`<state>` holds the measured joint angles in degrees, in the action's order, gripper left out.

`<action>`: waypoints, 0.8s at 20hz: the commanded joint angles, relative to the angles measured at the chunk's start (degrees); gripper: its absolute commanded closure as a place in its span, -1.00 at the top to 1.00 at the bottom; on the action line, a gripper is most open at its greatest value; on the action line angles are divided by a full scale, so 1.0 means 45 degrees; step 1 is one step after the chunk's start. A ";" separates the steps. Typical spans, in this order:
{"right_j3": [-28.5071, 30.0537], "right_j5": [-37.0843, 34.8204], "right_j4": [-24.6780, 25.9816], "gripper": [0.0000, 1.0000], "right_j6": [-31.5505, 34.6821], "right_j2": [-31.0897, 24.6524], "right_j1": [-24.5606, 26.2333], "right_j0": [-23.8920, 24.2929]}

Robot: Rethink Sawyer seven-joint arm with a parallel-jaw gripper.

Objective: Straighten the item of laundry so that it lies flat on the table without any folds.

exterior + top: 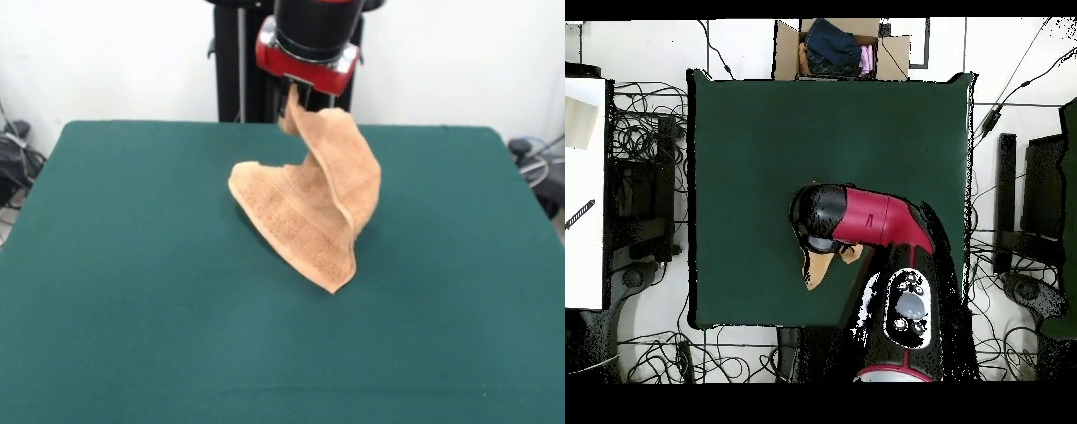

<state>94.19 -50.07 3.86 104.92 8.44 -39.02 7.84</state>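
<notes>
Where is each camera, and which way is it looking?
Front view: sits across the table, facing the robot; it shows the gripper holding up one end of the towel, the rest resting on the table.
Overhead view: hangs above the table, looking straight down; it shows the arm covering most of the towel.
Both show: table, towel, arm.

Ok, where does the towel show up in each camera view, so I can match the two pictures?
Front view: the towel is at centre, one corner lifted up to the gripper, the rest draped on the green table.
Overhead view: only a small tan piece shows below the arm's dark head, near the table's bottom edge.
Shared landmark: the red arm collar above the towel.
</notes>
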 commanded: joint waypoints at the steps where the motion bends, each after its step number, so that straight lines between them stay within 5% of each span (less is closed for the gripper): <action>1: 0.0514 -0.0189 0.0883 -1.00 -0.1986 -0.1939 0.0034 0.0581; 16: -0.0130 -0.1696 0.1689 -1.00 -0.4780 -0.4315 0.0332 0.4024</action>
<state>94.22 -52.58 7.30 100.81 -2.35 -39.18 21.94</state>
